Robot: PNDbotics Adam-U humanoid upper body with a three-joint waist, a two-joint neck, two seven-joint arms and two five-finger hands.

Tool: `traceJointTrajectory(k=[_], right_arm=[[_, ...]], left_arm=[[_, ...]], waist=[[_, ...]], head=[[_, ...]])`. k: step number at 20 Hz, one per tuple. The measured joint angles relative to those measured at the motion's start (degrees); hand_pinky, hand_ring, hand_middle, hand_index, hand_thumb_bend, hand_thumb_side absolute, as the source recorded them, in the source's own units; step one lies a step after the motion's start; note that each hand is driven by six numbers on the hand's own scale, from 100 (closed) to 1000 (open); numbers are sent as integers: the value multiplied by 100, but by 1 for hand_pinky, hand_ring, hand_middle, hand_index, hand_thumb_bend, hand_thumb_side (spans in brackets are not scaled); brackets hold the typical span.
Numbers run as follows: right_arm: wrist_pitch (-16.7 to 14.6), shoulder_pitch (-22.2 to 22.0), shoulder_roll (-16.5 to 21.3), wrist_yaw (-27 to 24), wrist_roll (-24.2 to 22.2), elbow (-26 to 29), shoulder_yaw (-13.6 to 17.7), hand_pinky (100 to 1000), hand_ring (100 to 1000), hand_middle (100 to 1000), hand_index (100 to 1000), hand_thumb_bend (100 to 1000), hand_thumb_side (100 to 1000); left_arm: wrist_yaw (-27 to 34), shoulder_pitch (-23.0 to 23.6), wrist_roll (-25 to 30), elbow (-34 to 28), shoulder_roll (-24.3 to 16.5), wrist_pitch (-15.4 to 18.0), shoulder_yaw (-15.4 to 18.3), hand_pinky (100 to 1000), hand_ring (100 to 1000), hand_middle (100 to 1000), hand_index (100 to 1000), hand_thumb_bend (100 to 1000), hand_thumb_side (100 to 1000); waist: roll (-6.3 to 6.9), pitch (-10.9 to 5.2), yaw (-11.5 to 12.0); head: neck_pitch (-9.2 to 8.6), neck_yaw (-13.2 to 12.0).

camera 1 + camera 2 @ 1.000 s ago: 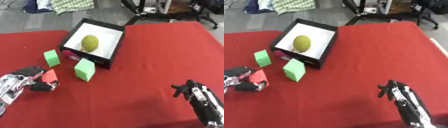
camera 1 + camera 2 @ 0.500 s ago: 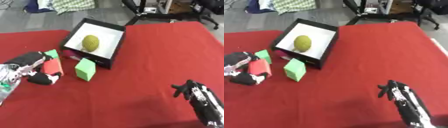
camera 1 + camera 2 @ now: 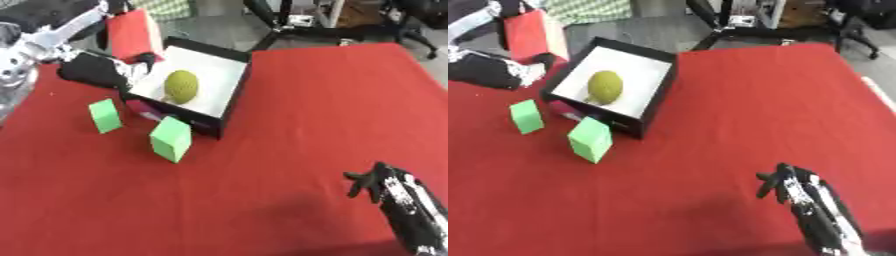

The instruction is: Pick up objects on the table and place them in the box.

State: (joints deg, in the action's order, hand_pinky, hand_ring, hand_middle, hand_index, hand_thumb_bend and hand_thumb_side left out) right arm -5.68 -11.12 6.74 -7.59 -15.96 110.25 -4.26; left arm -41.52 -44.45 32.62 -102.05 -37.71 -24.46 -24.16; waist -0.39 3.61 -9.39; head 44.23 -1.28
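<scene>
Left eye view: left hand (image 3: 105,70) grips a red block (image 3: 134,34), held above the left rim of the black box (image 3: 229,95). A yellow-green round object (image 3: 181,86) sits inside. Two green blocks (image 3: 170,138) lie on the red table (image 3: 332,100), one in front of the box, one off its front left corner.

Right eye view: right hand (image 3: 802,192) at lower right, fingers relaxed, holding nothing.

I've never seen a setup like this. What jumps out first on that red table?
The black box with a white floor at upper left, a yellow-green round object lying inside. The robot's left hand holds a red block up beside the box's far left corner. Two green blocks stand in front; the right hand rests at lower right.
</scene>
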Motion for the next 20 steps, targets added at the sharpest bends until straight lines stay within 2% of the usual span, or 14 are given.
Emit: traceJointTrajectory(k=[3,6,9,10,12,13,15,19,20], right_arm=[[14,7,0,-6,-14,-5,-6,826,447,215,466,100,667],[30,43,0,-26,-32,-11,-38,827,447,215,467,100,679],[46,57,-1,-30,-50,-21,-59,826,447,215,467,100,683],[52,58,-1,-32,-57,-22,-70,827,447,214,467,100,690],[60,58,-1,-32,-67,-23,-73,827,447,214,467,100,693],[63,59,-1,-32,-69,-23,-74,827,447,214,467,100,692],[64,59,-2,-32,-72,-23,-76,827,446,214,467,100,683],[63,70,-2,-33,-73,-23,-76,828,446,213,467,100,682],[63,71,-2,-33,-73,-23,-76,827,446,213,467,100,681]], left_arm=[[-470,-306,-297,1165,600,25,-190,686,505,547,761,100,244],[-811,-464,-867,2285,1090,43,-201,701,530,578,789,100,244],[-982,-531,-1413,3110,1414,116,-181,711,553,607,822,100,246],[-1009,-538,-1554,3311,1490,152,-169,713,561,619,834,100,317],[-1039,-544,-1773,3579,1596,225,-166,720,596,665,869,100,556],[-1042,-544,-1865,3671,1638,254,-166,723,609,679,877,100,584],[-1041,-544,-2010,3800,1704,299,-166,753,685,764,916,100,698],[-973,-541,-2166,3910,1764,361,-169,794,768,879,967,100,1000],[-941,-539,-2191,3913,1764,373,-169,800,778,893,974,100,1000]], waist=[[-2,0,-56],[-2,0,-93],[-3,0,-120],[-3,0,-120],[-3,0,-122],[-3,0,-123],[-3,0,-124],[-3,0,-124],[-3,0,-123]], head=[[0,-35],[0,-65],[0,-77],[0,-83],[0,-87],[0,-87],[0,-88],[0,-88],[0,-88]])
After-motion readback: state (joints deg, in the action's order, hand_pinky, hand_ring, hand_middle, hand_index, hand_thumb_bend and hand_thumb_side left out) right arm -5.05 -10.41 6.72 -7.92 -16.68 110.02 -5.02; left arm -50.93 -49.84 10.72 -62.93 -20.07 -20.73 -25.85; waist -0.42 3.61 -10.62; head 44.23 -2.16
